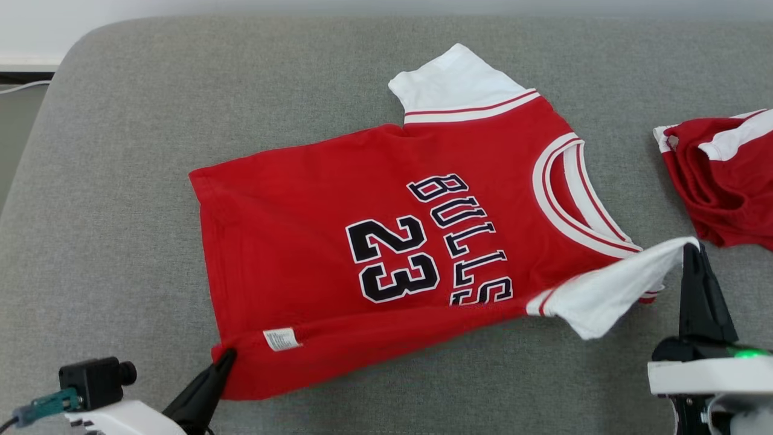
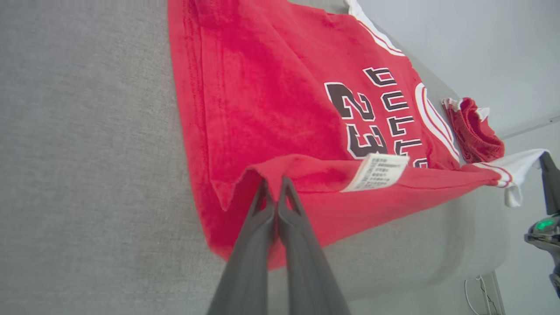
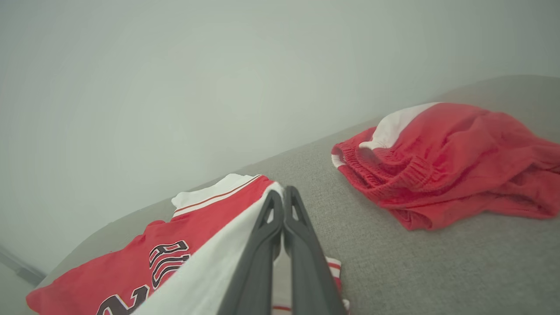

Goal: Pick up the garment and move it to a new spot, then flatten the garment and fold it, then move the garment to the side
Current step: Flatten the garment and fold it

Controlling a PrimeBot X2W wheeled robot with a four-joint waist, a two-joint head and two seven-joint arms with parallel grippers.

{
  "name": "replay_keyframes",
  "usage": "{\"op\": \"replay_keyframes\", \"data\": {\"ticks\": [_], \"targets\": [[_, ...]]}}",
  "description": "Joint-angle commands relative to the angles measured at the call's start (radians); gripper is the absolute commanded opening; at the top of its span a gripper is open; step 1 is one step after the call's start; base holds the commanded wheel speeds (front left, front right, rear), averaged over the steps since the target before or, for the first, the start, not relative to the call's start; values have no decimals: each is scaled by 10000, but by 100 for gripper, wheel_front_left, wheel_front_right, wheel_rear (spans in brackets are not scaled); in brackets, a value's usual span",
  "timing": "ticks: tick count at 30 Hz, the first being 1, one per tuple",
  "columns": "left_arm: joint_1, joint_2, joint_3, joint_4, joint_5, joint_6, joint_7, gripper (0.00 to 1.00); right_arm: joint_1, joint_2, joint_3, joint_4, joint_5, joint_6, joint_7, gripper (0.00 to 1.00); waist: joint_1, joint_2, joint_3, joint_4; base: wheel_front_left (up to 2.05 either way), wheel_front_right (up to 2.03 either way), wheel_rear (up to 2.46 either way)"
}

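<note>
Head view — left tool [image 1: 227, 356] and right tool [image 1: 693, 246] clamp the jersey [image 1: 314, 199] — red shorts [image 1: 718, 187] lie nearby.

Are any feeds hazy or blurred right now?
Head view: even light, sharp, jersey lettering crisp. Left wrist view: clear but tilted, care label print too blurred to read. Right wrist view: milky haze, low contrast, red shorts washed out.

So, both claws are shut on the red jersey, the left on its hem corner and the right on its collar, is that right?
Not quite: the right claw grips the jersey's white sleeve instead, as the head view shows. The left claw is indeed shut on the hem corner.
</note>
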Motion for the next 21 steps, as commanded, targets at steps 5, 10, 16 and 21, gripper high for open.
{"op": "replay_keyframes", "data": {"ticks": [5, 10, 16, 21], "targets": [[-1359, 62, 529, 709, -320, -609, 82, 0, -1347, -316, 357, 602, -56, -2, -121, 0, 0, 0, 363, 7, 0, 0, 0], [-2199, -215, 423, 1776, -422, -1084, 179, 0, -2194, -541, 638, 1585, 21, -2, -66, 0, 0, 0, 544, 96, 0, 0, 0], [-3015, -612, 374, 2953, -585, -1652, 123, 0, -3020, -702, 1025, 2499, 147, -2, -84, 0, 0, 0, 742, 143, 0, 0, 0], [-3455, -807, 207, 3654, -441, -1894, 74, 0, -3422, -803, 1232, 3251, 256, -2, -96, 0, 0, 0, 788, 177, 0, 0, 0]]}}
